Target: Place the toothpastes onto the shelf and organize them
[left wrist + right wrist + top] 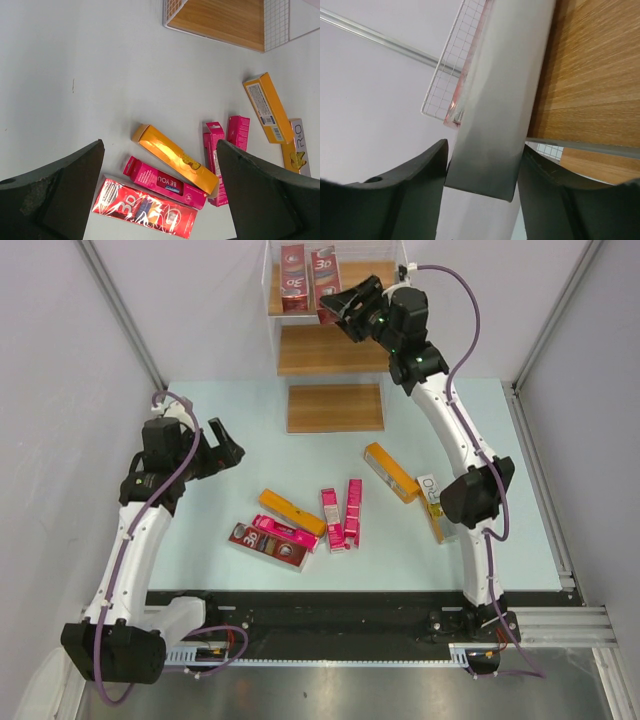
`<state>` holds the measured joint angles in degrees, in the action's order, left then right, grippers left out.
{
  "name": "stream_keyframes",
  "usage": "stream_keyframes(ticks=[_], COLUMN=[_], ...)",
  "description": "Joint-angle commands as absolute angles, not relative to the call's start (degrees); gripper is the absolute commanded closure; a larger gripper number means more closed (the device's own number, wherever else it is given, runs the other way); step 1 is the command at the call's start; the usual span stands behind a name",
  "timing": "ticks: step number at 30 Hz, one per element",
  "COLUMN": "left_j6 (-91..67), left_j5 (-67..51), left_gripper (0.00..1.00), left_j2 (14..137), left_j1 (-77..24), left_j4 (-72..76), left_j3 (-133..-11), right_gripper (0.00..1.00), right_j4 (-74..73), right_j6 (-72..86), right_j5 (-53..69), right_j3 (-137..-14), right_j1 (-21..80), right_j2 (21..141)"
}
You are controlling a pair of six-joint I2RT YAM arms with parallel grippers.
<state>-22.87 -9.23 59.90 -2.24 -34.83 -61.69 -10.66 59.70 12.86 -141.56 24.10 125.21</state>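
The shelf (335,352) stands at the back of the table. Two dark red "3D" cartons stand on its top board, one on the left (293,278) and one beside it (325,272). My right gripper (342,308) is opening around the lower end of that second carton. In the right wrist view the carton shows as a grey face (505,100) between the fingers, against the wooden board (600,75). My left gripper (225,452) is open and empty above the table. Below it lie a red "3D" carton (145,210), a pink one (165,182) and an orange one (175,157).
More cartons lie mid-table: two pink ones side by side (332,518) (353,512), an orange one (391,472), and an orange-and-white one (432,505) partly under my right arm. The shelf's lowest board (336,408) is bare. Grey walls close in both sides.
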Motion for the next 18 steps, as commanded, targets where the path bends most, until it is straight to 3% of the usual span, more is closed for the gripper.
stream_keyframes(ticks=[1,13,18], left_j6=[-21.89,-22.15,-22.15], left_j5=[-10.02,-10.9,-11.16], left_gripper=[0.0,0.0,0.0], left_j2=[58.18,57.48,57.48], left_j1=[-2.55,-2.72,-2.72], left_j4=[-33.4,-33.31,-33.14], left_j3=[-61.35,-60.38,-59.68], right_gripper=[0.36,0.1,0.06], right_j4=[-7.21,-8.79,-9.23], right_j6=[61.35,57.57,55.29], right_j5=[13.45,14.59,14.06], right_j3=[-144.23,-138.09,-135.62], right_j1=[23.99,24.35,24.26], right_j2=[125.07,119.45,116.64])
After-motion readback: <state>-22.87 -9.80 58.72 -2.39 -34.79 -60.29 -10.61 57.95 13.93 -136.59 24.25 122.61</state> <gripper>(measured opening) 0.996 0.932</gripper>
